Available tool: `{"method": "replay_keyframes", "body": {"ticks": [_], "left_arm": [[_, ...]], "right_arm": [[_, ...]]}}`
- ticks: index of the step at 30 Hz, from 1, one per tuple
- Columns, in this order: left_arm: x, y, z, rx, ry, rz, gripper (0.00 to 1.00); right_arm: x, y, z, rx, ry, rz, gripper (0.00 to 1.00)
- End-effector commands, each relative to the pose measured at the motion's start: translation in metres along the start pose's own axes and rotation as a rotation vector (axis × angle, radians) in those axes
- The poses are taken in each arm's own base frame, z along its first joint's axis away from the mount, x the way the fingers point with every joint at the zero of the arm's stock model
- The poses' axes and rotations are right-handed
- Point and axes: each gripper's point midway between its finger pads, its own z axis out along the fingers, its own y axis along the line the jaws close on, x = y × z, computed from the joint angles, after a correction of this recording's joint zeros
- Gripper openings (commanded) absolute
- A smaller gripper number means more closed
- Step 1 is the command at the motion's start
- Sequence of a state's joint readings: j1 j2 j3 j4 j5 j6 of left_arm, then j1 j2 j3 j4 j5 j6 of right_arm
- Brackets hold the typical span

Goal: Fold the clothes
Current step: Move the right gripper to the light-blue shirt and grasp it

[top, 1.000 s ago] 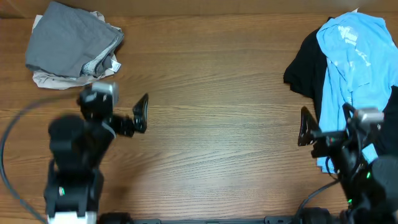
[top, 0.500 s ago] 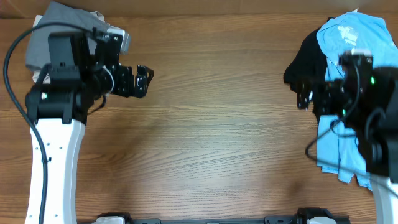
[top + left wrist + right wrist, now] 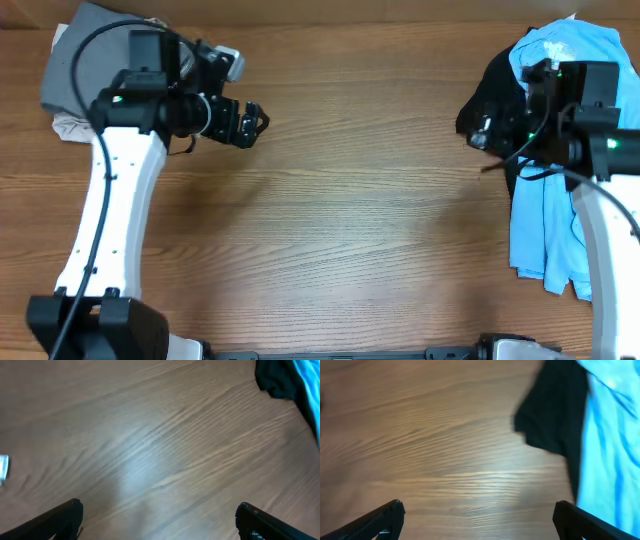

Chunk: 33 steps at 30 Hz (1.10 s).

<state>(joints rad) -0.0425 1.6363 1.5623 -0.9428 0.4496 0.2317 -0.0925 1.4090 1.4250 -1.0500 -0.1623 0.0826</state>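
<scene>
While grey clothes point(image 3: 105, 65) sit folded at far left, the blue shirt point(image 3: 575, 85) and black garment point(image 3: 493, 95) lie unfolded at right, left end effector point(image 3: 248, 123) and right end effector point(image 3: 486, 136) both released, empty.

My gripper point(image 3: 477, 521) gapes wide above the wooden table point(image 3: 430, 435); at the far right, a black garment point(image 3: 555, 415) lies touching a light blue garment point(image 3: 612, 435).

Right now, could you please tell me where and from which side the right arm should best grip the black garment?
Probably the free left corner of the black garment, which lies bare on the table; the light blue shirt covers its right side. Come from the table's middle with the right gripper, whose jaws stand wide open in its wrist view.
</scene>
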Motion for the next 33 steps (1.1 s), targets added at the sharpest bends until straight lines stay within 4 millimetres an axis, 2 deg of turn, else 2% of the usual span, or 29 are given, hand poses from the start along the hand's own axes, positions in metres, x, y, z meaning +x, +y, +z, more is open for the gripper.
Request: {"method": "replay_keyframes", "body": {"ticks": [1, 4, 5, 7, 9, 10, 15, 20, 24, 33], "left_arm": [[-0.011, -0.008, 0.015, -0.034, 0.0, 0.094, 1.0], [-0.018, -0.019, 0.026, -0.058, -0.004, 0.143, 1.0], [-0.019, -0.023, 0.028, -0.058, -0.006, 0.157, 1.0], [-0.023, -0.034, 0.033, -0.061, -0.014, 0.191, 1.0], [-0.025, -0.041, 0.035, -0.06, -0.015, 0.209, 1.0], [-0.025, -0.048, 0.038, -0.058, -0.013, 0.225, 1.0], [-0.022, -0.062, 0.042, -0.044, 0.001, 0.226, 1.0], [-0.022, -0.064, 0.043, -0.042, 0.0, 0.214, 1.0], [-0.018, -0.066, 0.043, -0.038, 0.015, 0.202, 1.0], [-0.017, -0.065, 0.043, -0.047, 0.022, 0.204, 1.0]], "right_arm": [[-0.011, -0.043, 0.008, 0.112, -0.002, 0.152, 0.97], [-0.004, -0.078, 0.022, 0.163, 0.048, 0.268, 0.91], [-0.002, -0.084, 0.024, 0.172, 0.06, 0.286, 0.91], [0.011, -0.107, 0.034, 0.205, 0.119, 0.361, 0.87], [0.022, -0.121, 0.041, 0.225, 0.158, 0.403, 0.82], [0.034, -0.133, 0.047, 0.247, 0.19, 0.463, 0.8], [0.075, -0.163, 0.065, 0.281, 0.259, 0.577, 0.8], [0.108, -0.181, 0.084, 0.302, 0.272, 0.647, 0.8], [0.126, -0.19, 0.097, 0.308, 0.259, 0.661, 0.8], [0.129, -0.198, 0.1, 0.336, 0.243, 0.644, 0.81]]}}
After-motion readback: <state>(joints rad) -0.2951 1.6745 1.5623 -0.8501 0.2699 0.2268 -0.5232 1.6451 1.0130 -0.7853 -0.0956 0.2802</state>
